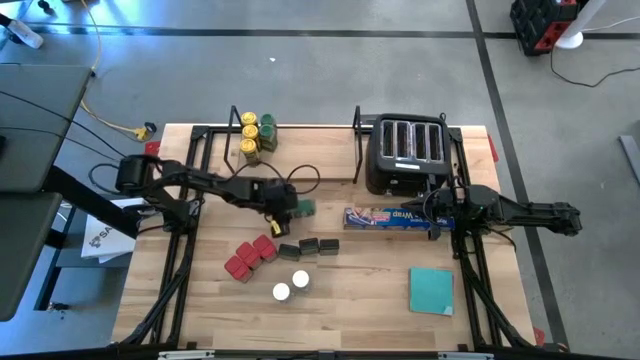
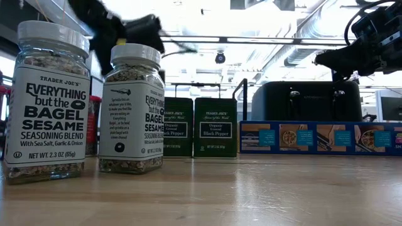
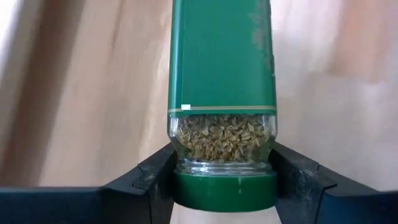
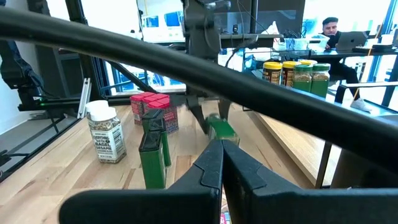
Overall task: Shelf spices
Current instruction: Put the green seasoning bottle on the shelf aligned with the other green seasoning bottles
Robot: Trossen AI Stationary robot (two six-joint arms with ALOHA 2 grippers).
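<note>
The left gripper (image 3: 224, 180) pinches a green-lidded jar (image 3: 222, 93) near its lid. The jar could slip or tilt. The right gripper (image 4: 222, 163) waits clenched, empty.

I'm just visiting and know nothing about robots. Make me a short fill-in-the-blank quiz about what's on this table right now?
1. The left gripper has its fingers on either side of a jar with a ____ lid.
2. The two white-capped jars read "Everything but the ____".
3. The blue wrap box lies in front of the black ____.
4. The right gripper's fingers are ____.

Missing words: green; Bagel; toaster; shut
</note>
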